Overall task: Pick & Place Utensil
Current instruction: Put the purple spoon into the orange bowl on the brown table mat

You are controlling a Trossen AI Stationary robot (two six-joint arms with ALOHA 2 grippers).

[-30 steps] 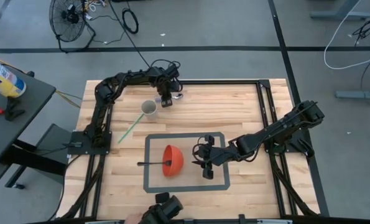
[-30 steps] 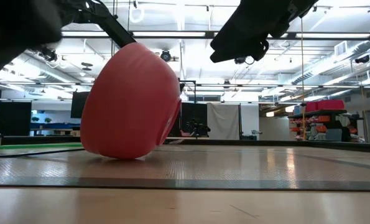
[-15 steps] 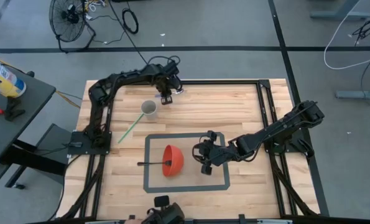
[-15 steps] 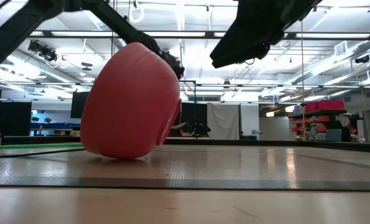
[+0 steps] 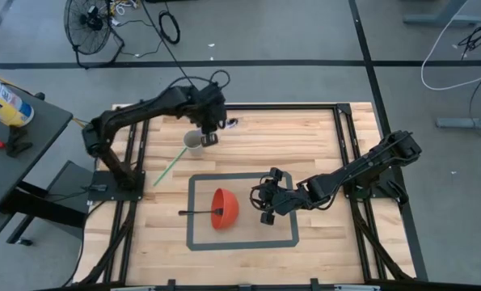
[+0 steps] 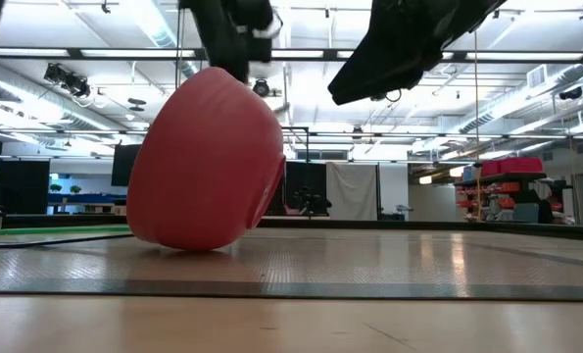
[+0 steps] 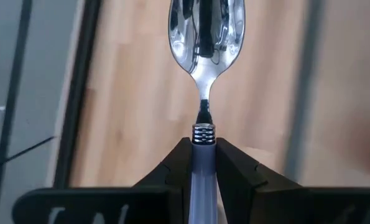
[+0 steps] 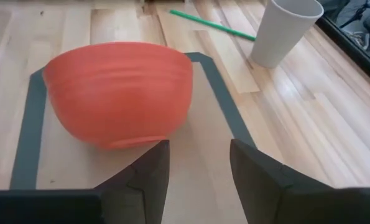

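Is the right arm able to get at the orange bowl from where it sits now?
Probably yes. The right gripper is open, facing the orange bowl, with only bare mat between them.

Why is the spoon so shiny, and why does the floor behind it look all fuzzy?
In the left wrist view the spoon, clamped in the left end effector, mirrors bright light and dark shapes; the wood behind it is out of focus. In the low view, ceiling lights glare off the table.

Wooden table (image 5: 321, 141); red bowl (image 5: 224, 208), white cup (image 5: 193, 141), green straw (image 5: 170, 167), grey tape rectangle (image 5: 193, 212)
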